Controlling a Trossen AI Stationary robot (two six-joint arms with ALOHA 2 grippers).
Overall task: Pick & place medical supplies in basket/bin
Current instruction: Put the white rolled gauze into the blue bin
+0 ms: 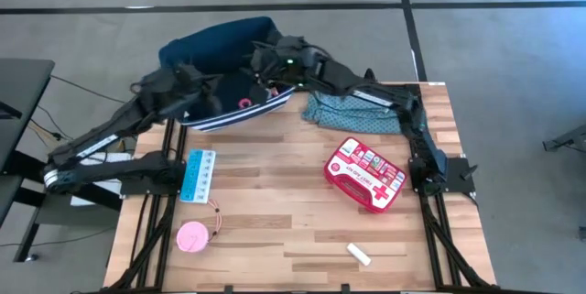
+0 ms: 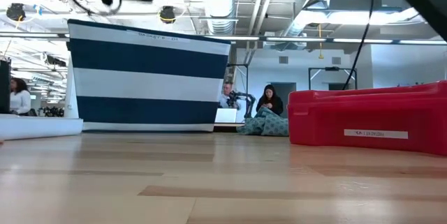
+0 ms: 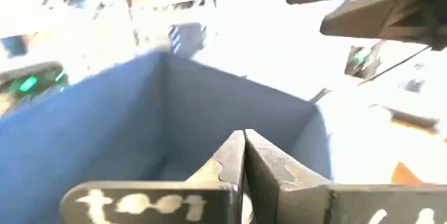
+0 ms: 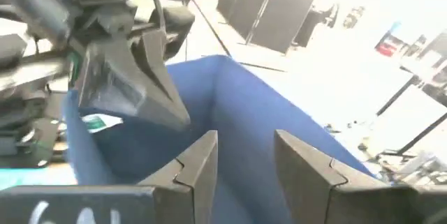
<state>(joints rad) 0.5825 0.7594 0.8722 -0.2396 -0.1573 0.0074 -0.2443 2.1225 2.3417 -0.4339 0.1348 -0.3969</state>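
Observation:
The dark navy bin [image 1: 224,51] stands at the table's far edge and shows as a striped wall in the low view [image 2: 147,77]. My left gripper [image 1: 212,91] hangs over the bin's left part, its fingers shut and empty [image 3: 244,147]. My right gripper [image 1: 263,70] hovers over the bin's right part, partly open [image 4: 244,158], facing the left gripper [image 4: 133,70]. A small pink thing [image 1: 245,103] lies inside the bin. On the table rest the light-blue box [image 1: 199,173], pink tub [image 1: 193,237], red pouch [image 1: 364,173] and white tube [image 1: 358,255].
A teal patterned cloth [image 1: 352,111] lies crumpled by the bin's right side, near the right arm. Bare wood stretches across the table's middle and near edge between the items. People sit in the room beyond the table [image 2: 269,102].

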